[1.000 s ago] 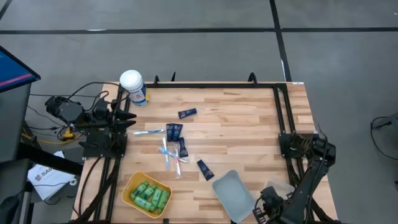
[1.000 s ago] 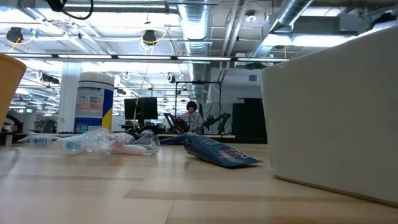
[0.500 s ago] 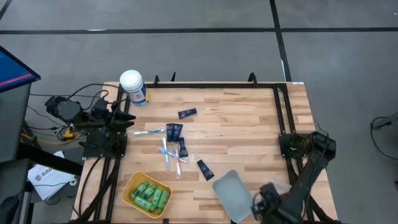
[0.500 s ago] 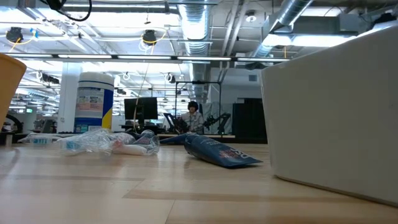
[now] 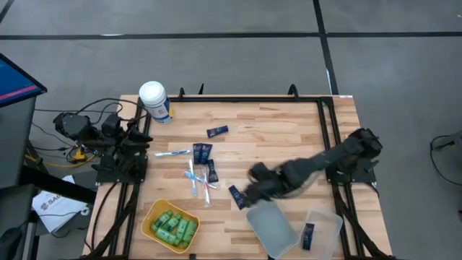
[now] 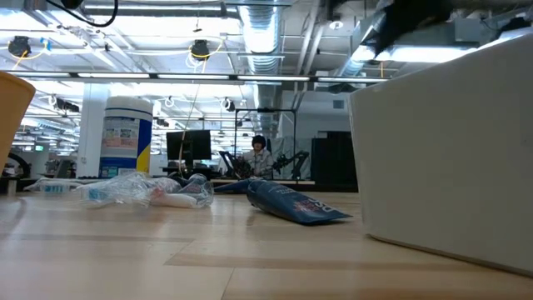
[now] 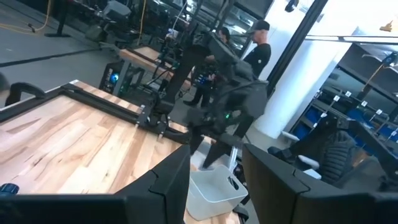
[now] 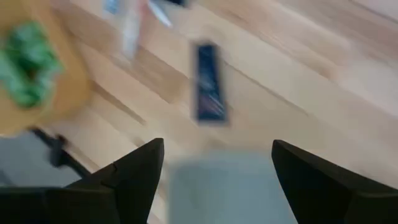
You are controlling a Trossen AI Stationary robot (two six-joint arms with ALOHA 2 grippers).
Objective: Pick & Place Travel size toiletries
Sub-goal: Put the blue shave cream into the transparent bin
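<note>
Since the earlier frame, the right gripper (image 5: 254,189) has been swung from the table's near right corner to above the navy tube (image 5: 237,196) beside the grey tray (image 5: 271,227), one tube now seen in the clear bin (image 5: 323,229). From left: the left gripper (image 5: 142,139), empty and part open, is parked at the table's left edge; green bottles (image 5: 173,226) are held in the yellow bowl (image 5: 149,217); toothbrush sticks (image 5: 193,179) and more tubes are scattered mid-table; the right gripper is spread wide with nothing held. Flat tube is judged light, soft and slippery, best pinched across its narrow width near the middle.
</note>
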